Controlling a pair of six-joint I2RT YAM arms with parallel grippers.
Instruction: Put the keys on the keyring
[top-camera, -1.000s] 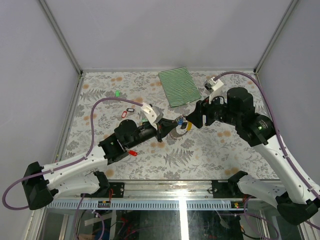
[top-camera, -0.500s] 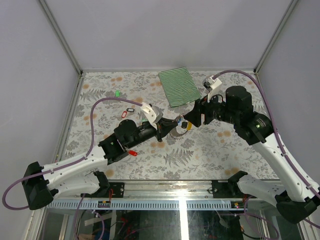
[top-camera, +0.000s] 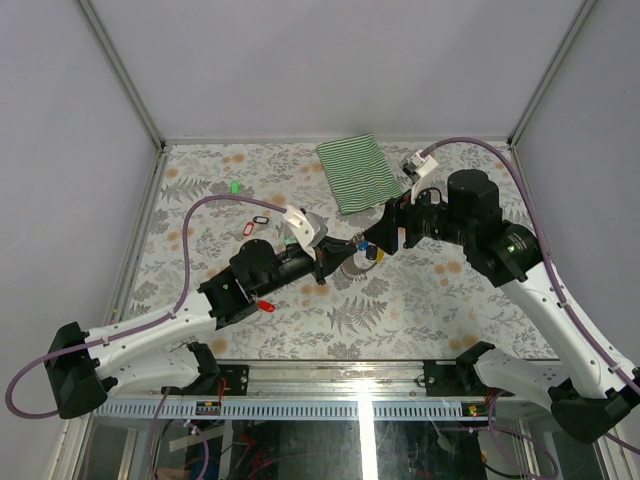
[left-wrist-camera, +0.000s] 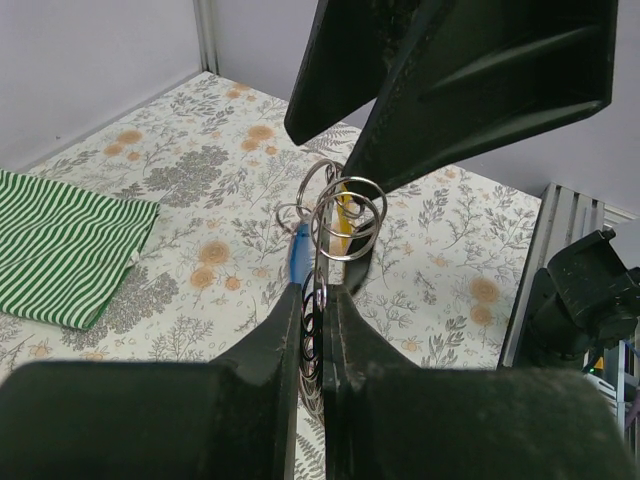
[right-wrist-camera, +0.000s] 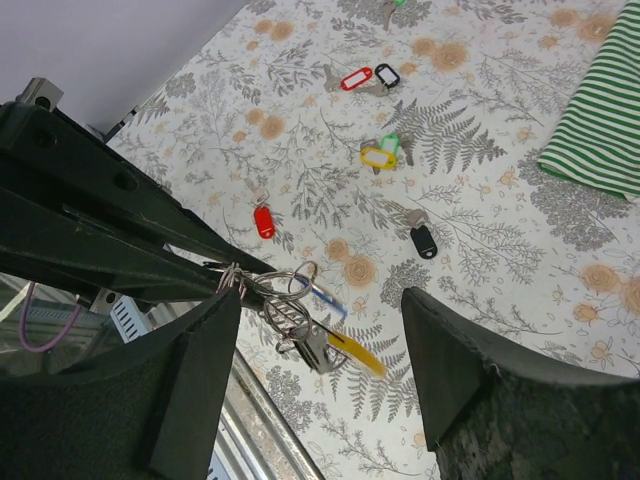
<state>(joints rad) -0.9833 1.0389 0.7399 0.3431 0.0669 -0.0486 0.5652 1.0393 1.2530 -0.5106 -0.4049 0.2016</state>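
Starting big: floral-print table (top-camera: 420, 300), with a green-striped cloth (top-camera: 358, 172) parked at the far edge, well apart from the action. Over the middle, left gripper (left-wrist-camera: 315, 300) clenched tight on the keyring (left-wrist-camera: 345, 225), holding it up off the table. Facing it, right gripper (right-wrist-camera: 325, 340) spread wide and straddling the ring, pinching nothing as far as can be seen. Already hanging off the ring: a yellow-tagged key, a blue-tagged key and a black-tagged key. Reads like a gap between keys, so three threaded and more to go. Next up, at a guess: backing the free gripper off, dropping to the table for another loose key, then lining its hole up with the ring's split end. Fiddly with wire that thin. Only properly visible from the right wrist: the leftovers, meaning a red-tagged key (right-wrist-camera: 263, 221), a black-tagged key (right-wrist-camera: 424, 240), a yellow and green pair (right-wrist-camera: 378, 155), plus a red and a black one further out. From overhead, just coloured specks. From the left wrist, none of those at all, but easily the best look at the coils.
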